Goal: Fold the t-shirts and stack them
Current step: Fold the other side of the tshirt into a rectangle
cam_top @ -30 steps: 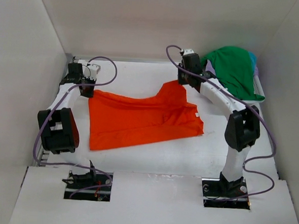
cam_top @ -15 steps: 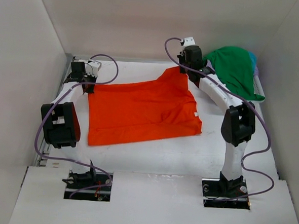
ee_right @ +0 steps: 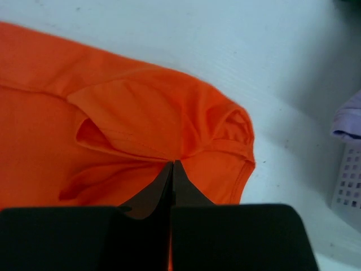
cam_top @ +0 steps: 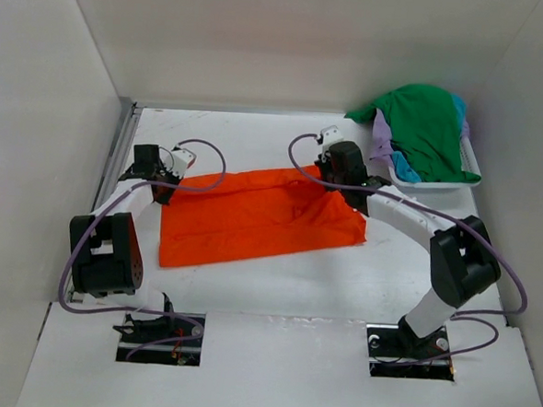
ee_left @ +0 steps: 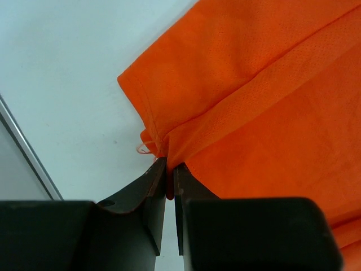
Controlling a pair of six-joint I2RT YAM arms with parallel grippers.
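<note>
The orange t-shirt (cam_top: 252,219) lies on the white table, folded lengthwise into a band. My left gripper (cam_top: 164,195) is at its far left corner. In the left wrist view the left gripper (ee_left: 167,167) is shut on a pinch of the orange hem (ee_left: 155,138). My right gripper (cam_top: 331,182) is at the far right end, by a sleeve (ee_right: 225,127). In the right wrist view the right gripper (ee_right: 172,164) is shut on orange cloth. The dark green t-shirt (cam_top: 426,125) lies on top of the basket, with lavender (cam_top: 379,134) and teal (cam_top: 401,165) cloth showing under it.
The white lattice basket (cam_top: 434,184) stands at the back right corner, close behind my right arm; its wall (ee_right: 347,180) shows in the right wrist view. White walls enclose the table on three sides, and a metal rail (cam_top: 118,153) runs along the left edge.
Both grippers have come toward the near side and down, carrying the orange shirt's far edge over the rest. The shirt has gone from spread wide to a narrower folded band.
</note>
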